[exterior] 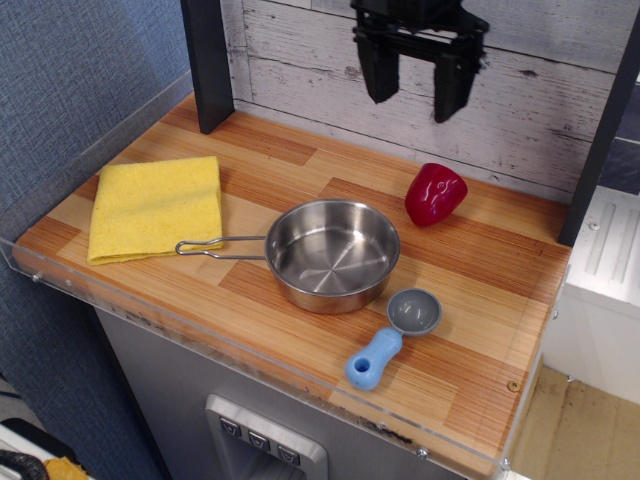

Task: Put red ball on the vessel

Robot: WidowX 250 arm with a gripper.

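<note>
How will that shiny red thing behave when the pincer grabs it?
The red ball looks glossy, so it may slip between the open pincer fingers. Its lobed, rounded shape could wobble or roll if nudged. It looks like hollow plastic, so it is probably light.

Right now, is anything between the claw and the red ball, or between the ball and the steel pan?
Nothing visible. The open claw hangs above the red ball with clear space below it. Only bare wood separates the ball from the pan; the blue-handled scoop lies in front of the pan.
</note>
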